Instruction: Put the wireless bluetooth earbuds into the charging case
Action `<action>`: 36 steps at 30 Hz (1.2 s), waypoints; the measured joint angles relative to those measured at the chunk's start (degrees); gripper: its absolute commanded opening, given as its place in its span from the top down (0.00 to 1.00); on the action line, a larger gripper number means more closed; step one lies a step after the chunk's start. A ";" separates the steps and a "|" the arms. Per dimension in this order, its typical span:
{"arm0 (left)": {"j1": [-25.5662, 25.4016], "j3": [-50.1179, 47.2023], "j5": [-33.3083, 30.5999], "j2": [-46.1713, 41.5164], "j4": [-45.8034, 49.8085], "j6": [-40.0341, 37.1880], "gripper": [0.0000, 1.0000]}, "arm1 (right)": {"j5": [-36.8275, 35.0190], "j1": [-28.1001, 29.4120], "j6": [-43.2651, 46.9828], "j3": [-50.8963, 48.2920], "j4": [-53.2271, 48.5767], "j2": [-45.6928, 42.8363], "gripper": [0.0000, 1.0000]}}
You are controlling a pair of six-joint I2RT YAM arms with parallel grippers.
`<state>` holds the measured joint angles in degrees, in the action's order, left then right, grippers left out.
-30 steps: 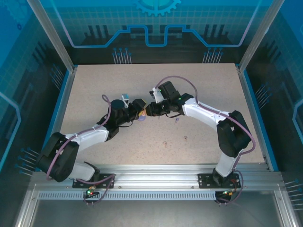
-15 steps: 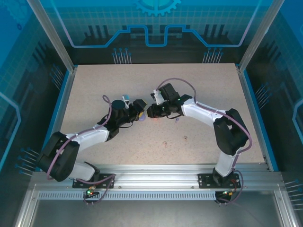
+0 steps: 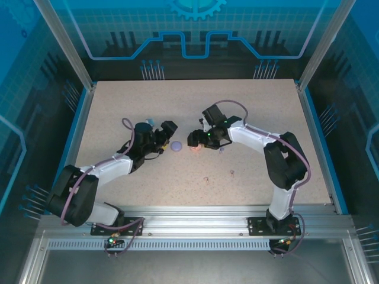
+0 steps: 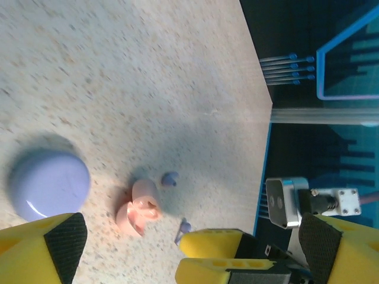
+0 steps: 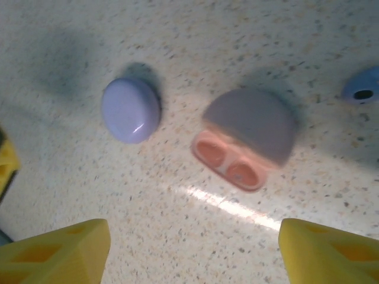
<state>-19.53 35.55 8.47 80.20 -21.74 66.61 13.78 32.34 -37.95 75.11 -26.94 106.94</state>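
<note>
**Earbuds** — four tiny stemmed pieces, loose on the desk (image 3: 118, 100), none seated yet.
- Lavender earbud (image 4: 170, 178): just beside the open pink case (image 4: 138, 208), not touching it.
- Second lavender earbud (image 4: 183, 226): near the same case, a little further off.
- Pink earbud (image 3: 206, 178) and second pink earbud (image 3: 232, 173): well apart from the cases, nearer the arm bases.

**Cases.**
- Pink case: lid up, both wells bare.
- Lavender case (image 5: 130, 110): shut, close beside the pink one but apart from it.

**Handling (judged).** Very light, hard and glossy, so likely to skid or flip under a fingertip. Not delicate, but easily dropped from a loose hold. Best pinched across the bulb, stem left free to lead down into a well. Calls for a narrow, gentle closing.

**Left pincer** (image 3: 168, 131): jaws spread wide, nothing between them. Hangs over the desk just left of the lavender case.

**Right pincer** (image 5: 189, 239): likewise spread wide and empty. Sits above the pink case — touches nothing.
</note>
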 measured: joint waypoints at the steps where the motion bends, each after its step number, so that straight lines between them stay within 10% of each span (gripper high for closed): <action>1: 1.01 0.11 0.15 -0.07 0.72 -0.39 0.01 | -0.02 -0.24 -0.22 0.74 -0.42 0.96 0.20; 36: 6.10 2.34 2.49 -3.56 8.72 -4.02 0.01 | 11.52 -0.76 8.87 29.57 -10.25 25.11 0.27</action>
<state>-13.43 37.89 10.96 76.64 -13.02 62.59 25.30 31.57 -29.08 104.68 -37.19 132.05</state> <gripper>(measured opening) 0.986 0.737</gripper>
